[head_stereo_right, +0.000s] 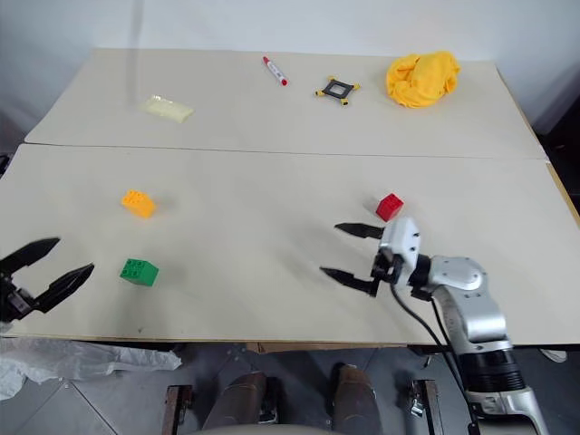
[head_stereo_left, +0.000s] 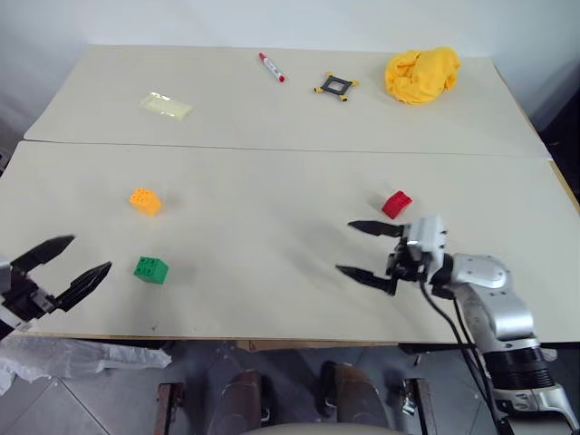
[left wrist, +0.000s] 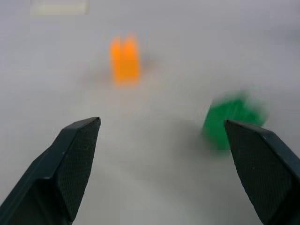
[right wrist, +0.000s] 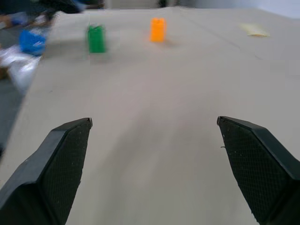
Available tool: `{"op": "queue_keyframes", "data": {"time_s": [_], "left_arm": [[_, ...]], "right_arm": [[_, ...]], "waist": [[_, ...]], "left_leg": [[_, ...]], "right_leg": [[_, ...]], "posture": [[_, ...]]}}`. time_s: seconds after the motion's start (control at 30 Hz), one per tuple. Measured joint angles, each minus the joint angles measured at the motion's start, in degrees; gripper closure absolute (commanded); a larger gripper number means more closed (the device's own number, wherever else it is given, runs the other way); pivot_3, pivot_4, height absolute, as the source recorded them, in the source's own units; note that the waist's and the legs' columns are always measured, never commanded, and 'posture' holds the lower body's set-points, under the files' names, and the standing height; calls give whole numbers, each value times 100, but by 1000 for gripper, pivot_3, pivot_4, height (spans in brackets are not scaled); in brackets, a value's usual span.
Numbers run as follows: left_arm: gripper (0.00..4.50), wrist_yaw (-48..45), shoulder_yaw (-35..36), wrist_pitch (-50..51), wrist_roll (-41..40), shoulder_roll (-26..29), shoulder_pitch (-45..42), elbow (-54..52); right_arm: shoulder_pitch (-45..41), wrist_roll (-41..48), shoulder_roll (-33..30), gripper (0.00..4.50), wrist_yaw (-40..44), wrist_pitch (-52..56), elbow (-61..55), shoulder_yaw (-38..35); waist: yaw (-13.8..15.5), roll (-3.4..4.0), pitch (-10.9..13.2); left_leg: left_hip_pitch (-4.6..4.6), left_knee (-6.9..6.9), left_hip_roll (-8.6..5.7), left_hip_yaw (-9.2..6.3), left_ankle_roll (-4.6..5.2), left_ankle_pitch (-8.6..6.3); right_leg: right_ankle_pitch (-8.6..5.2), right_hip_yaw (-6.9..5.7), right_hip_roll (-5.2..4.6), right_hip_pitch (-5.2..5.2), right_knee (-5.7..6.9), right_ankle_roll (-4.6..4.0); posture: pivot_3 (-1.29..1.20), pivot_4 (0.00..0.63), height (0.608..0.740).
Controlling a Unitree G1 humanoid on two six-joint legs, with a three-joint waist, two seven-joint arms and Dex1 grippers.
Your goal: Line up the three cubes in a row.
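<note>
Plastic studded cubes lie scattered on the counter: the orange-yellow cube at 9 o'clock, the green cube toward 8 o'clock just nearer, the red cube at 3 o'clock, well apart. Each looks light, rigid and smooth, best pinched across two flat side walls below the studs. The left end effector and the right end effector both stand spread and empty, the right beside the red cube.

1. Two of the cubes sit on the desk's left side, one just behind the other.
2. Third cube is way off right.
3. Marker, frame, cloth along the far edge.
</note>
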Motion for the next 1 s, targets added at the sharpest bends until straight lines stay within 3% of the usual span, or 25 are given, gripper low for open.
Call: {"op": "queue_keyframes", "data": {"time_s": [0.17,0.33,0.43,0.53,0.63,0.77,1.0], "left_arm": [[22,-136,-1051,504,-220,145,-493,-1447],[22,-375,-2271,620,33,178,-1170,-1740],[22,-471,-2615,684,113,178,-1429,-1743],[22,-506,-2755,685,177,168,-1546,-1712],[22,-506,-2814,616,321,122,-1663,-1546],[22,-539,-2933,562,387,77,-1808,-1471],[22,-766,-3175,397,573,39,-2144,-1035]], "right_arm": [[735,123,-256,0,-763,152,-245,-1190],[1535,110,-252,0,-1465,42,106,-2275],[1879,149,-246,0,-1604,126,305,-2576],[1860,121,-331,0,-1615,359,189,-2408],[1172,125,-524,0,-1790,954,33,-2044],[-401,89,-890,0,-1967,2073,195,-1396],[-2171,-672,-883,0,-1955,2983,1562,-23]], "waist": [[104,4,-2],[64,8,-3],[26,14,-4],[-27,17,-2],[-80,21,0],[-92,22,1],[-7,21,1]], "left_leg": [[-2,-4,-8,-11,0,0],[3,-7,-4,14,-2,1],[15,-13,4,37,-2,2],[28,-14,9,48,-5,3],[50,-14,7,69,-4,3],[58,-18,10,82,-5,3],[23,-13,0,78,-1,2]], "right_leg": [[0,-2,8,3,0,0],[-1,4,17,0,-3,0],[-1,21,24,-4,-2,1],[-1,36,27,-4,6,1],[-1,65,25,-2,21,1],[-2,86,24,-10,28,-2],[-3,79,19,-35,28,-3]], "posture": [[0,150,740],[0,150,740],[0,150,740],[0,150,740],[0,150,740],[0,150,740],[0,150,740]]}}
